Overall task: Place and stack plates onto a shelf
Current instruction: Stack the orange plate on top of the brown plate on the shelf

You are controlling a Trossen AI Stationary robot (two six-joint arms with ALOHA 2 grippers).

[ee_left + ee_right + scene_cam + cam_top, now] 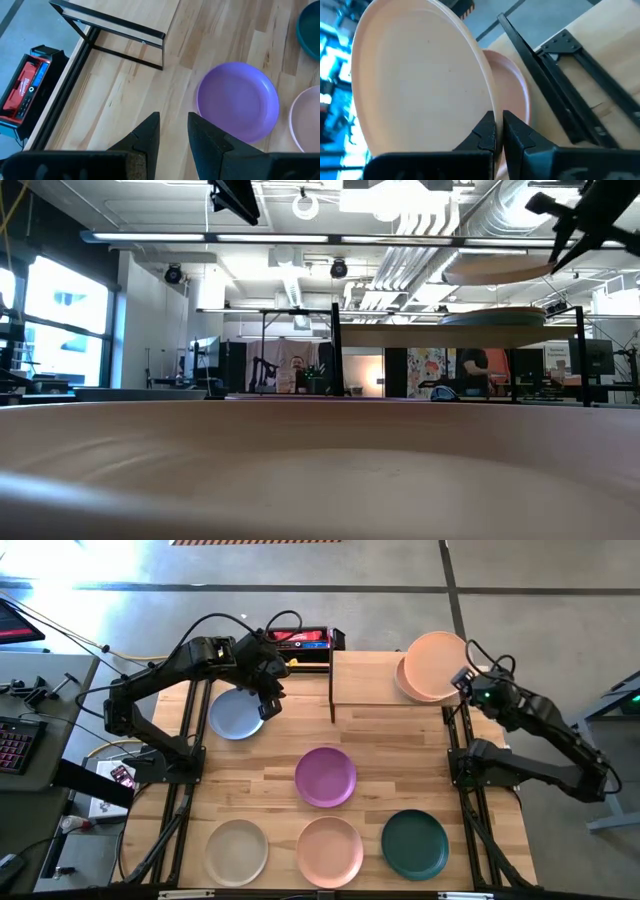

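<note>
High view: shelf (385, 680) at the far middle of the table (270, 780). Right gripper (462, 678) clamped on the rim of a peach plate (437, 663), held over another plate (405, 680) lying on the shelf's right end. Left gripper (268, 700) over the blue plate (236, 714), far left, holding nothing. Purple plate (326, 777) mid-table; beige plate (237, 850), pink plate (330, 849) and teal plate (415, 843) along the near edge. Red-and-black box (300, 638) beyond the shelf; its writing unreadable.

Low view: peach plate tilted, clear above the shelved plate.

Left wrist view: fingers (148, 132) slightly apart, empty, above bare wood beside the purple plate. White lettering on the box, illegible.

Right wrist view: fingers (485, 132) pinched on the peach plate's rim.
</note>
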